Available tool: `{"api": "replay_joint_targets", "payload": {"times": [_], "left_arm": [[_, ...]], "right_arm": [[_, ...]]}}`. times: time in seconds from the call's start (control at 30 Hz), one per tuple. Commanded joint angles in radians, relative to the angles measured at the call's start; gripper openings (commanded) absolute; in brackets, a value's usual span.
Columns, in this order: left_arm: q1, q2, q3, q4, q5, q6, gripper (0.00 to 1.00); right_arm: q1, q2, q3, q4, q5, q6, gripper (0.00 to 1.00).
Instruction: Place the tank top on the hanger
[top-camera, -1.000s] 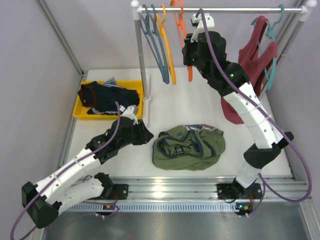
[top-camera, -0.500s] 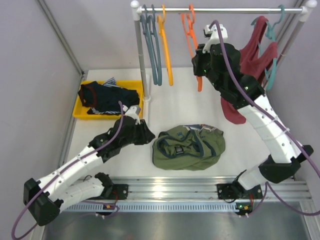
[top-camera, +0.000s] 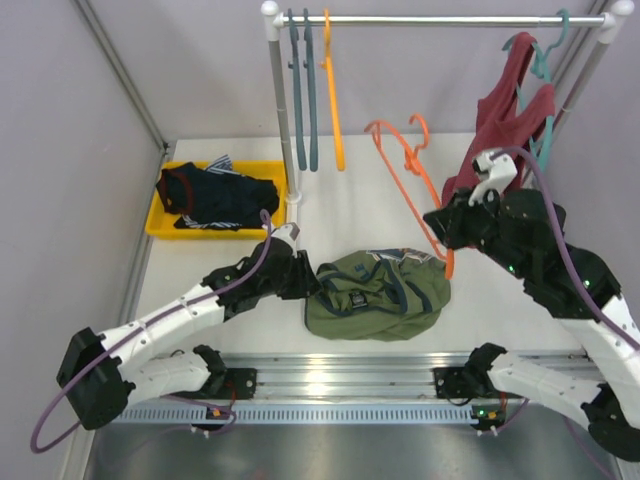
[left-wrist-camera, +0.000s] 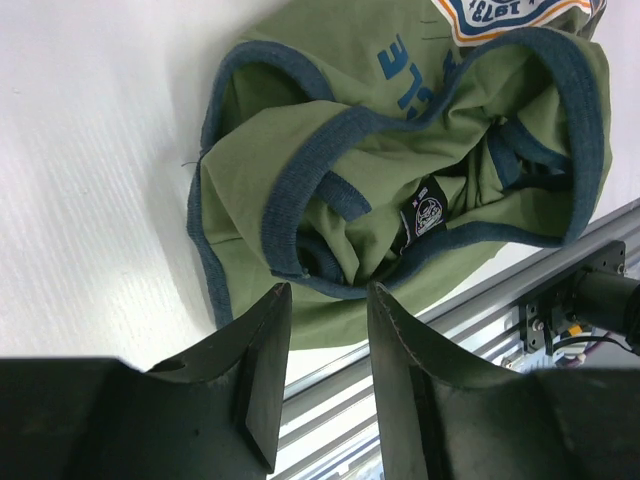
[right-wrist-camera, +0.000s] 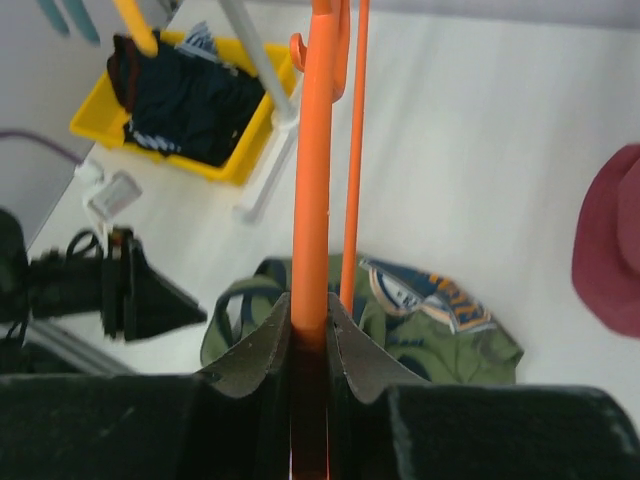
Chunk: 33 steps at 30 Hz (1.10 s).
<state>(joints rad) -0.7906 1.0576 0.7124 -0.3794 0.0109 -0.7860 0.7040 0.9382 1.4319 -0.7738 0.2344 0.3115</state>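
Observation:
The olive-green tank top (top-camera: 378, 294) lies crumpled on the table in front of the arms; it also shows in the left wrist view (left-wrist-camera: 400, 170) and the right wrist view (right-wrist-camera: 440, 330). My right gripper (top-camera: 447, 228) is shut on the reddish-orange hanger (top-camera: 410, 180), which is off the rail and held above the tank top's right side; its bar runs up between the fingers in the right wrist view (right-wrist-camera: 312, 200). My left gripper (top-camera: 308, 280) is open and empty at the tank top's left edge, its fingertips (left-wrist-camera: 275, 300) just over the hem.
A yellow bin (top-camera: 160, 225) with a dark striped garment stands at the back left. The rail (top-camera: 440, 19) holds teal-grey hangers (top-camera: 300, 90), a yellow-orange hanger (top-camera: 330, 90) and a dark red tank top (top-camera: 505, 110). The rail's post (top-camera: 283, 130) stands beside the bin.
My right gripper has lifted the reddish-orange hanger off the rail and brought it down and forward over the tank top. My left gripper has moved right to the tank top's edge.

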Motion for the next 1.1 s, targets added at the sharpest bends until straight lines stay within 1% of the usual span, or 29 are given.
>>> {"api": "replay_joint_targets", "payload": {"times": [0.0, 0.13, 0.2, 0.3, 0.63, 0.83, 1.07], "left_arm": [[-0.025, 0.024, 0.001, 0.086, -0.032, -0.032, 0.43], [-0.065, 0.077, 0.036, 0.068, -0.092, -0.038, 0.45], [-0.082, 0.105, 0.047, 0.044, -0.118, -0.045, 0.43], [-0.098, 0.114, 0.044, 0.030, -0.150, -0.059, 0.42], [-0.108, 0.145, 0.050, -0.003, -0.216, -0.062, 0.42], [-0.108, 0.153, 0.052, -0.001, -0.236, -0.052, 0.37], [-0.108, 0.179, 0.062, 0.011, -0.229, -0.033, 0.27]], "right_arm": [[-0.009, -0.132, -0.117, -0.131, -0.176, 0.073, 0.00], [-0.008, -0.234, -0.171, -0.232, -0.260, 0.121, 0.00], [-0.009, -0.266, -0.172, -0.280, -0.305, 0.130, 0.00], [-0.008, -0.295, -0.172, -0.323, -0.362, 0.147, 0.00], [-0.008, -0.282, -0.214, -0.390, -0.497, 0.130, 0.00], [-0.008, -0.268, -0.228, -0.403, -0.541, 0.113, 0.00], [-0.008, -0.249, -0.235, -0.424, -0.578, 0.092, 0.00]]}}
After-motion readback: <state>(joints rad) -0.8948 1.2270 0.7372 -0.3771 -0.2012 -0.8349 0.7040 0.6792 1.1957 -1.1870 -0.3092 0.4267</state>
